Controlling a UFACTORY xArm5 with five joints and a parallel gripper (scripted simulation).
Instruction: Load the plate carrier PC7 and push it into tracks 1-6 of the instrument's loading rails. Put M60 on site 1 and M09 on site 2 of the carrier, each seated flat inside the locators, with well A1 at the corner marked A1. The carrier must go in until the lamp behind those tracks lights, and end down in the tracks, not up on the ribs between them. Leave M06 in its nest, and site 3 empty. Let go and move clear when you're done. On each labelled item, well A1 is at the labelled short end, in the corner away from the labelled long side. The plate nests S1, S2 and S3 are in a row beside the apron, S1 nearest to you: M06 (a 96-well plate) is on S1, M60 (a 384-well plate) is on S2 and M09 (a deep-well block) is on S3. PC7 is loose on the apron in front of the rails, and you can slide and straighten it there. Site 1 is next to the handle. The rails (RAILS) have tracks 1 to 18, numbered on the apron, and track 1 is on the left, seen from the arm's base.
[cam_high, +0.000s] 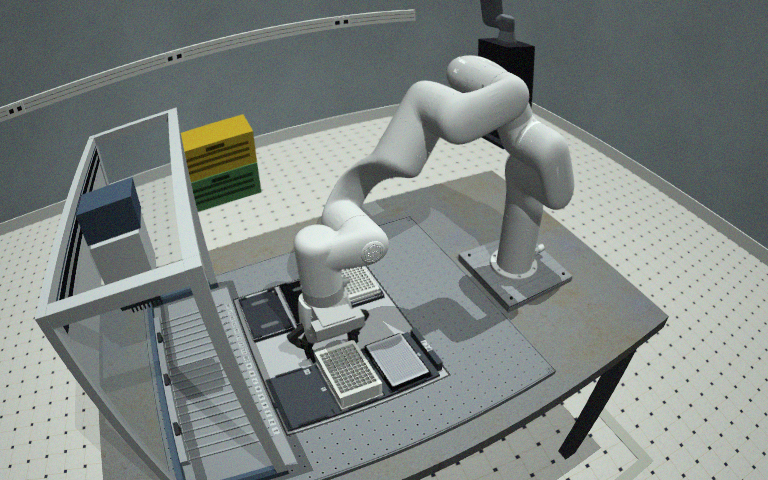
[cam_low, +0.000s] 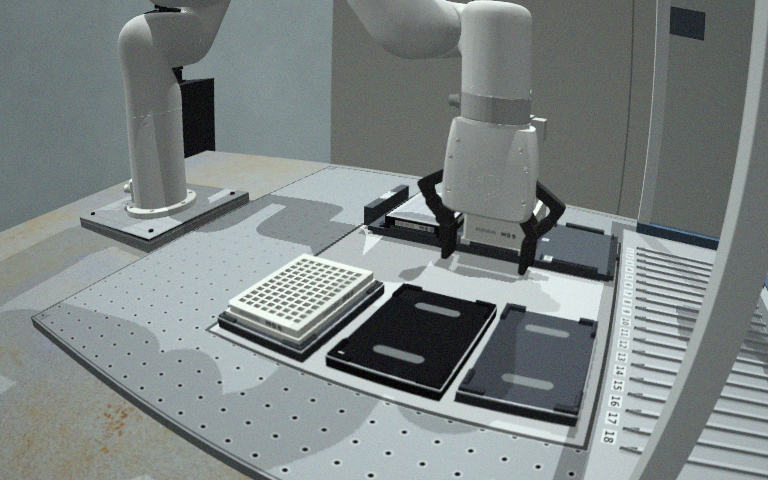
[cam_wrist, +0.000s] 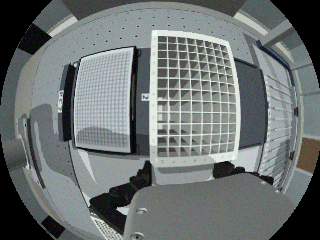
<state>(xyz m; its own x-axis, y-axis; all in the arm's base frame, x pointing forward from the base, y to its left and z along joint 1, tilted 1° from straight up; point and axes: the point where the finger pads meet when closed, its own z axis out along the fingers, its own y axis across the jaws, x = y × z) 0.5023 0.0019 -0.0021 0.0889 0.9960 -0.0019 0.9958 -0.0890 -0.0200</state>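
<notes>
The carrier PC7 (cam_high: 299, 399) (cam_low: 577, 249) (cam_wrist: 252, 103) lies on the apron (cam_high: 277, 355) (cam_low: 396, 266), its handle (cam_high: 433, 357) (cam_low: 385, 203) pointing away from the rails. The 384-well plate M60 (cam_high: 396, 359) (cam_low: 412, 217) (cam_wrist: 103, 100) lies on the site next to the handle. The deep-well block M09 (cam_high: 347, 373) (cam_low: 497, 233) (cam_wrist: 194, 96) stands on the middle site. The site at the rail end is bare. M06 (cam_high: 362, 283) (cam_low: 303, 294) sits in its nest. My gripper (cam_high: 328, 337) (cam_low: 485, 261) (cam_wrist: 184, 169) is open and empty, low over the apron beside M09's short end.
Two empty dark nests, S2 (cam_low: 413, 335) (cam_high: 289, 294) and S3 (cam_low: 529, 362) (cam_high: 265, 314), lie beside M06. The ribbed rails (cam_high: 209, 384) (cam_low: 679, 316) with numbered tracks run under the instrument's grey frame (cam_high: 186, 226). Yellow and green crates (cam_high: 220, 161) stand on the floor behind.
</notes>
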